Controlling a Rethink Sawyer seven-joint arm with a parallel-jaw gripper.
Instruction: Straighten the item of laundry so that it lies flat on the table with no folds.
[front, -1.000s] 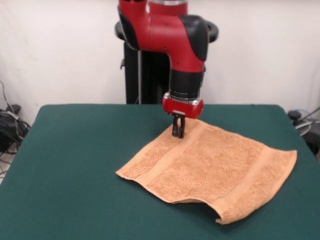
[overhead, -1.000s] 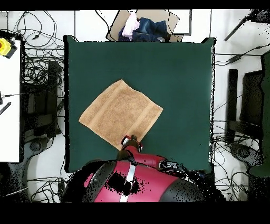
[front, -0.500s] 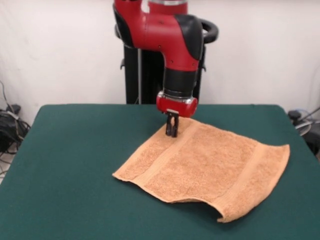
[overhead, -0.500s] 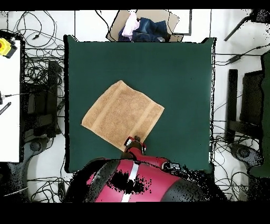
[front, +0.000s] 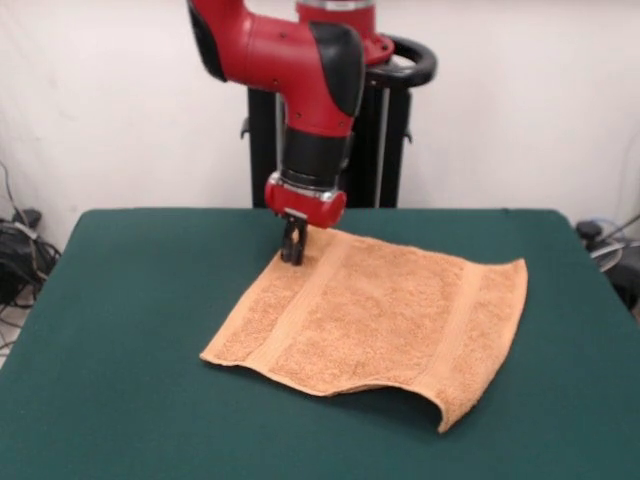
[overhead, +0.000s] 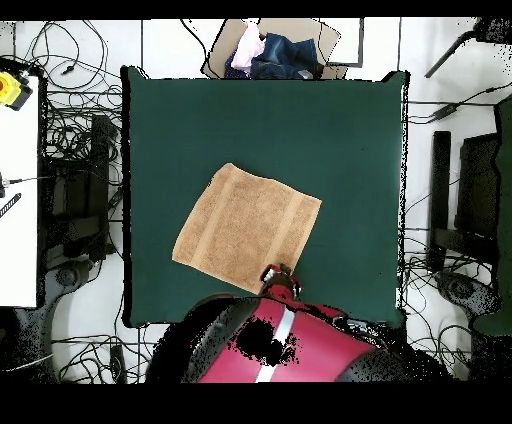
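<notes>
The orange-tan towel lies spread on the dark green table. It has a woven band near each of two opposite edges. Its front right corner curls up a little off the table. In the overhead view the towel sits as a tilted square near the robot's side of the table. My gripper points straight down, shut on the towel's far corner and pressing it at table level. In the overhead view the gripper sits at the towel's lower corner. No white tag shows.
A box of clothes stands beyond the table's far edge in the overhead view. Cables and equipment lie on the floor on both sides. The robot's pedestal stands behind the table.
My gripper has moved left in the front view, dragging the towel's corner with it. The whole towel has slid and turned the same way.
</notes>
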